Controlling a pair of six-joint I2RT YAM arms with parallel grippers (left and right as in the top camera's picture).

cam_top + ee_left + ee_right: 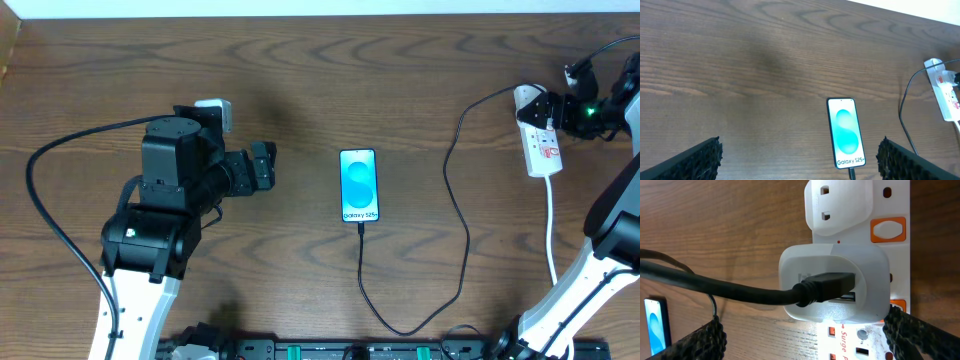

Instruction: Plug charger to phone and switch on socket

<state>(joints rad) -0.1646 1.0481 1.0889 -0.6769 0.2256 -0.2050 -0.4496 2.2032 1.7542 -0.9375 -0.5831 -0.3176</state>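
The phone (359, 186) lies flat mid-table with its blue screen lit, also seen in the left wrist view (845, 132). The black charger cable (462, 230) runs from the phone's near end in a loop to the white socket strip (541, 140) at the far right. Its black plug (825, 287) sits in a white adapter (835, 285) on the socket (890, 205). My right gripper (556, 108) hovers open over that end of the strip (807, 340), beside orange switches (887, 230). My left gripper (262, 165) stands open and empty left of the phone (800, 165).
The socket's thick white cord (551, 230) trails toward the near edge at right. A small white camera (213, 107) sits on the left arm's wrist. Dark wood table (300, 70) lies all around.
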